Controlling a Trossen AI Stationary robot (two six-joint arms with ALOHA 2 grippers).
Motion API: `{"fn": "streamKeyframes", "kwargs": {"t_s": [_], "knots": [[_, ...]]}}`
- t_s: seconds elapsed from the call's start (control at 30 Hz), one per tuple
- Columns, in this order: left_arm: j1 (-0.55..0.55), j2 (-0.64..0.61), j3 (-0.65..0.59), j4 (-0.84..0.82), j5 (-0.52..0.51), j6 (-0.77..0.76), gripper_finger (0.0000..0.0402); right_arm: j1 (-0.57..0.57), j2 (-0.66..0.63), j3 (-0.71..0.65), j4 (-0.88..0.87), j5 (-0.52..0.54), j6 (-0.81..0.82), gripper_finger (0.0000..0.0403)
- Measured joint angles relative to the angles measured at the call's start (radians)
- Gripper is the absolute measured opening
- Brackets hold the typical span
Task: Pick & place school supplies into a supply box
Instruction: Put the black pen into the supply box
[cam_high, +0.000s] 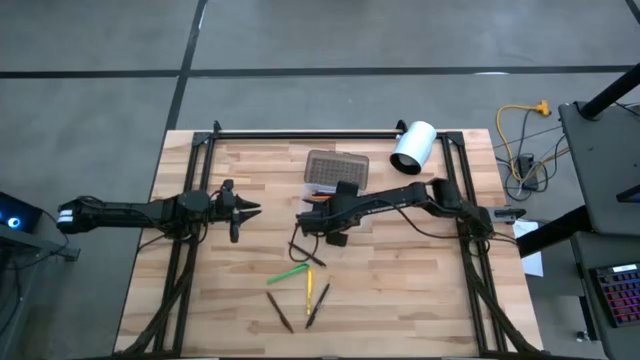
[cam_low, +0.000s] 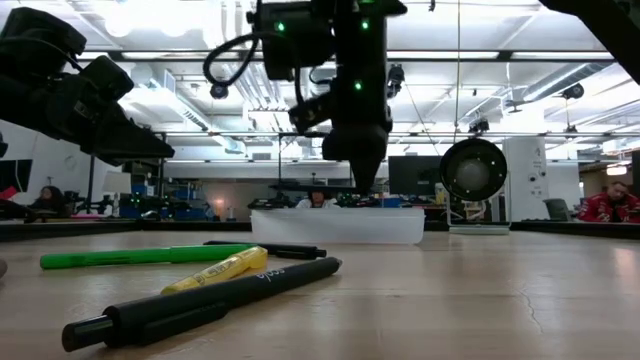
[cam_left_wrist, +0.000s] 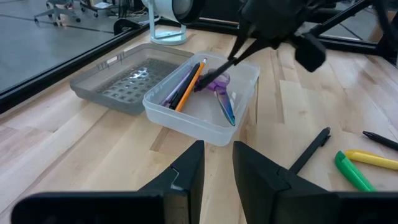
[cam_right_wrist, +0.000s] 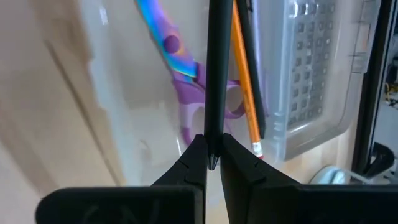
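Nearest the low camera, a black pen is being shown lying on the wooden table, with a yellow pen touching it just behind and a green pen beyond that. From above, the same loose supplies are being seen as a cluster toward the near edge: the green pen, the yellow pen, and two black pens lying apart from each other.

Farther back, the supply box is being seen open, with its grey textured lid folded flat on the far side. Its contents are partly hidden under the arm in the high view and cannot be made out through the translucent wall in the low view. They are being revealed clearly only by the wrist cameras: purple-handled scissors with iridescent blades, an orange pencil, and a dark pencil beside it are lying inside the box.

The right gripper is being held over the box, its fingers closed on a thin dark pen that is pointing along the tray above the scissors and the orange pencil. That grip is not being shown clearly in any other view.

The left gripper is being held above the table to the left of the box, well apart from it; its fingers are being seen parted, with nothing between them.

At the far edge, a white lamp is standing beyond the box.
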Motion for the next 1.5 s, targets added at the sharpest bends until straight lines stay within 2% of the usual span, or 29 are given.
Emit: {"fn": "streamKeyframes", "kwargs": {"t_s": [0.4,0.73,1.1,1.5], "knots": [[0.0,0.0,0.0,0.0,0.0,0.0,0.0069,-0.044,-0.034,-0.125,0.079,0.018,-0.072,0.0013],[0.0,0.0,0.0,0.0,0.0,0.0,0.0069,-0.05,-0.035,-0.125,0.1,0.056,-0.072,0.0014],[0.0,0.0,0.0,0.0,0.0,0.0,0.0069,-0.05,-0.035,-0.125,0.113,0.056,-0.058,0.0053],[0.0,0.0,0.0,0.0,0.0,0.0,0.0069,-0.05,-0.035,-0.125,0.118,0.055,-0.057,0.0054]]}}
